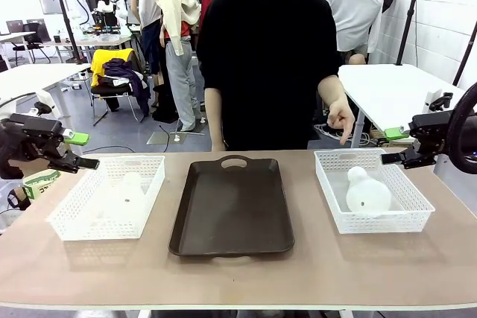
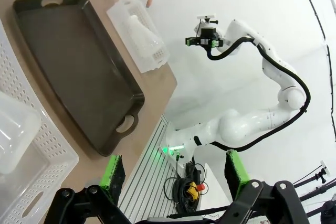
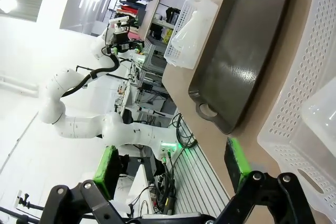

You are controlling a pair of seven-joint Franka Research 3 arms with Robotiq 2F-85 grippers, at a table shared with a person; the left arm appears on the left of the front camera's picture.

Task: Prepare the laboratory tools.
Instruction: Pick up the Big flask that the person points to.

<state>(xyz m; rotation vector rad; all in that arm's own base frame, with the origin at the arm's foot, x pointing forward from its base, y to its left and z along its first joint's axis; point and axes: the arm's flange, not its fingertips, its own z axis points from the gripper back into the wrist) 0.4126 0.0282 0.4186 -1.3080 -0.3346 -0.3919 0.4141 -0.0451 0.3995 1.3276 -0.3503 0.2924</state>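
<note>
Flanking a tan table (image 1: 238, 273) in a busy workshop, left gripper (image 1: 80, 150) and right gripper (image 1: 393, 146) hang spread, empty.

Both arms are glossy white with rounded joints. The right arm (image 2: 241, 124) carries a black cable (image 2: 300, 90) along its upper links and a green light (image 2: 173, 149) at its base. The left gripper (image 1: 80, 150) and right gripper (image 1: 393, 146) are black with bright green pads (image 2: 112, 172). The person (image 1: 264, 57) wears a black top with elbow-length sleeves.

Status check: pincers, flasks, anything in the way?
Left pincer open, right pincer open. Left flask in left basket, right flask in right basket. Hand pointing over right basket.
</note>
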